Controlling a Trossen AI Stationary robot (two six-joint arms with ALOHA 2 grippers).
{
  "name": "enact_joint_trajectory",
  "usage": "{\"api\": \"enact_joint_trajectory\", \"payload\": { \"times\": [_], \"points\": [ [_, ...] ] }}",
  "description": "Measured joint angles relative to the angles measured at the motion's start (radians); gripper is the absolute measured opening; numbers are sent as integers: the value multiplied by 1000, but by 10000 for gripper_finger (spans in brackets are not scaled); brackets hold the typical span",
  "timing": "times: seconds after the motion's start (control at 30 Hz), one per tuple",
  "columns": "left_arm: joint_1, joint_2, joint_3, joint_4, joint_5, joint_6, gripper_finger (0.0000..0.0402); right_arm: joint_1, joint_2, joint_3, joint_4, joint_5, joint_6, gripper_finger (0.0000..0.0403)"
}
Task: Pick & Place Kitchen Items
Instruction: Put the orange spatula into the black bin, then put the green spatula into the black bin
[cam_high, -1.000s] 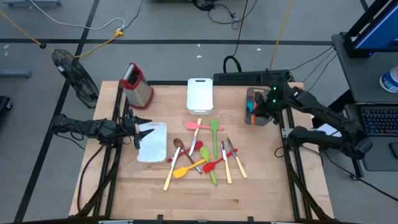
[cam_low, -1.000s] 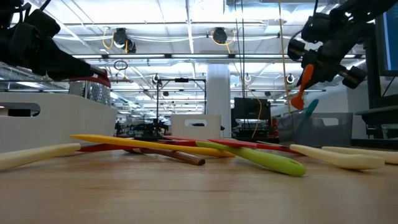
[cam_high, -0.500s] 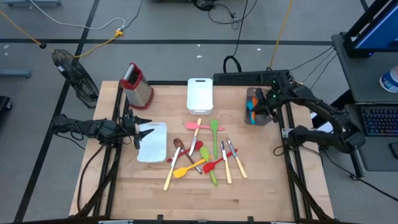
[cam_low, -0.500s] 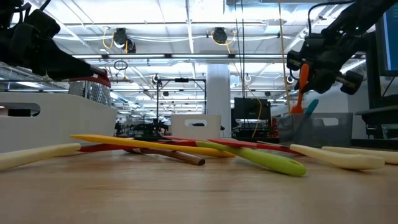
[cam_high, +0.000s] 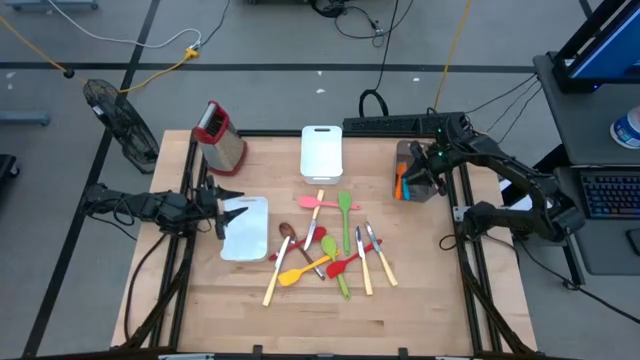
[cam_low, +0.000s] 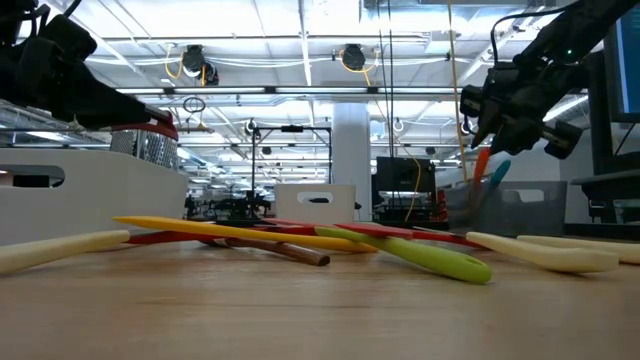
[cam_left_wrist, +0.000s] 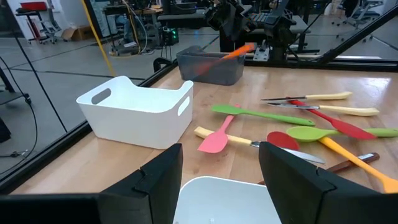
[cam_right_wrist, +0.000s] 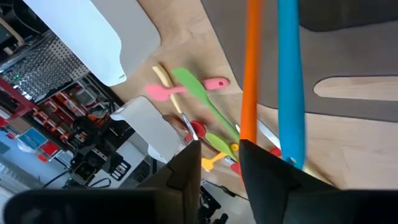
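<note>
My right gripper (cam_high: 422, 176) (cam_low: 492, 130) hangs open over the grey bin (cam_high: 414, 150) at the table's far right. An orange spatula (cam_high: 400, 186) (cam_right_wrist: 250, 68) stands slanted in that bin beside a blue utensil (cam_right_wrist: 290, 74), its upper end just under my right fingers. The other kitchen items, several coloured spoons and spatulas (cam_high: 325, 250), lie in a loose heap on the table's middle. My left gripper (cam_high: 226, 210) (cam_left_wrist: 221, 180) waits open at the left, over the near white tray (cam_high: 247, 232). My right gripper stands open above the orange spatula's upper end (cam_right_wrist: 246, 138), which lies close against one finger (cam_right_wrist: 267, 168) in the wrist view. Whether that finger touches it I cannot tell. The spatula's lower end is down in the bin.
A white bin (cam_high: 321, 153) stands at the far middle. A steel grater with a red top (cam_high: 220, 135) stands at the far left. Bare wood lies along the table's near edge and between the heap and the grey bin.
My right gripper has sunk a little toward the grey bin and rolled. The orange spatula, held high and tilted between the fingers a second ago, has dropped lower and now stands in the bin under them.
</note>
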Motion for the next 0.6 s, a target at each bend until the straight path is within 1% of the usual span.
{"api": "enact_joint_trajectory", "payload": {
  "times": [0.07,0.2,0.33,0.43,0.6],
  "points": [
    [0,0,0,0,0,12,218,0,0,0,0,-5,-10,113],
    [0,0,0,0,0,26,218,0,-15,0,7,-51,-17,117],
    [0,0,0,0,0,26,218,3,-71,0,18,-46,-30,111],
    [0,0,0,0,0,26,218,9,-137,0,21,-7,-47,103],
    [0,0,0,0,0,22,218,61,-258,0,52,75,-79,88]
  ]
}}
